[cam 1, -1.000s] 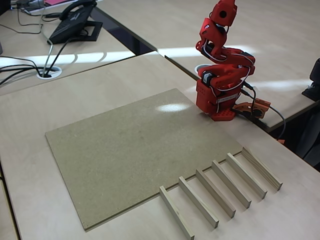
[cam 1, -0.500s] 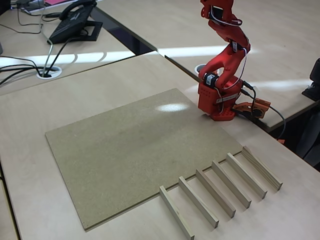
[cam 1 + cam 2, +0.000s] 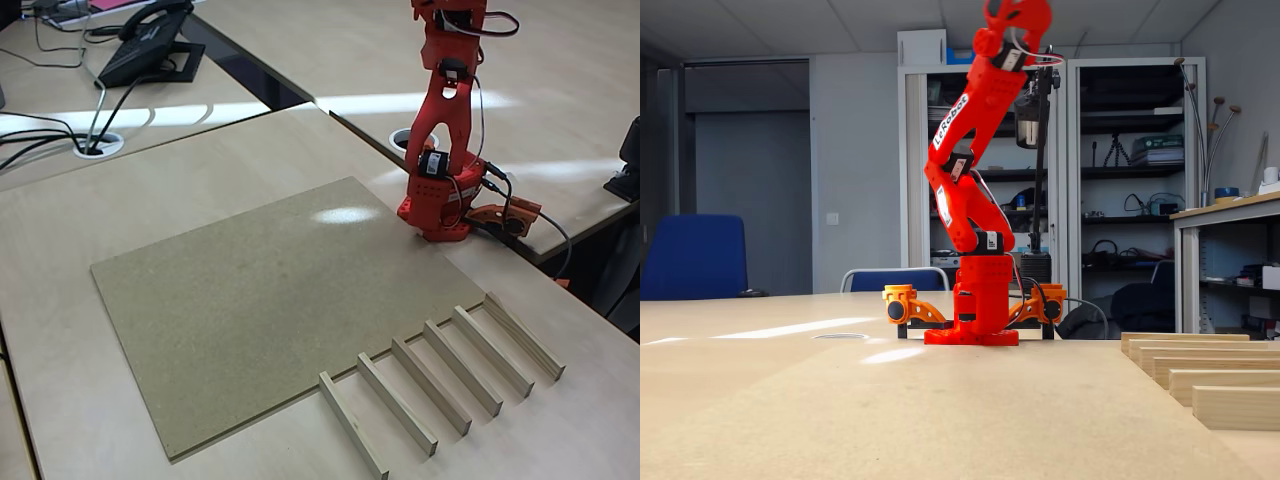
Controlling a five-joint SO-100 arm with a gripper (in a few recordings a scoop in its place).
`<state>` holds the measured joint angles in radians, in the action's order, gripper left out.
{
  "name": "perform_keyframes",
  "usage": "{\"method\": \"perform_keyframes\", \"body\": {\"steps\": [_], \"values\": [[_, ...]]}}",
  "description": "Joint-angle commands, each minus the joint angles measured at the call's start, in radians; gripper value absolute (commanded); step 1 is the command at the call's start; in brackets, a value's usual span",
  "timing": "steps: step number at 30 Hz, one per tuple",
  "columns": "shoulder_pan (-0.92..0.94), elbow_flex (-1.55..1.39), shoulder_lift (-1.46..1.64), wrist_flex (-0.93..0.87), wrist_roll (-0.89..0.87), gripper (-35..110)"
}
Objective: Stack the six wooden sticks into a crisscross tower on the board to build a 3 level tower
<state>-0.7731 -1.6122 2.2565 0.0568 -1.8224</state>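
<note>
Six sticks (image 3: 443,386) lie in a row on the desk just off the board's (image 3: 260,300) edge, well below your raised arm (image 3: 975,150). Board is bare. Can't tell the fingers' opening. Sticks look light, stiff, smooth: pinch one mid-length across its narrow width so it won't tip.

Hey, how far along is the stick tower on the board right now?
Nothing is stacked yet. All six wooden sticks lie side by side in a row on the pale desk, just off the edge of the board, which carries no stick. Nothing is in hand: the red arm is reared up over its base, away from the sticks. All three crossed layers are left to build.
</note>
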Motion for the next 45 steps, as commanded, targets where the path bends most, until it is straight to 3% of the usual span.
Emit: {"method": "perform_keyframes", "body": {"steps": [1, 3, 12, 16, 21, 28, 33, 45], "values": [[-0.135, 0.038, -0.043, -0.051, -0.002, 6], [-0.222, 0.003, -0.060, -0.066, 0.009, 6], [-0.603, -0.250, -0.034, -0.526, 0.006, 6], [-0.655, -0.268, -0.046, -0.810, 0.075, 6], [-0.687, -0.281, -0.095, -0.994, 0.344, 6], [-0.703, -0.245, -0.233, -1.301, 0.436, 15], [-0.712, -0.193, -0.344, -1.370, 0.492, 22], [-0.729, -0.158, -0.561, -1.401, 0.459, 22]]}}
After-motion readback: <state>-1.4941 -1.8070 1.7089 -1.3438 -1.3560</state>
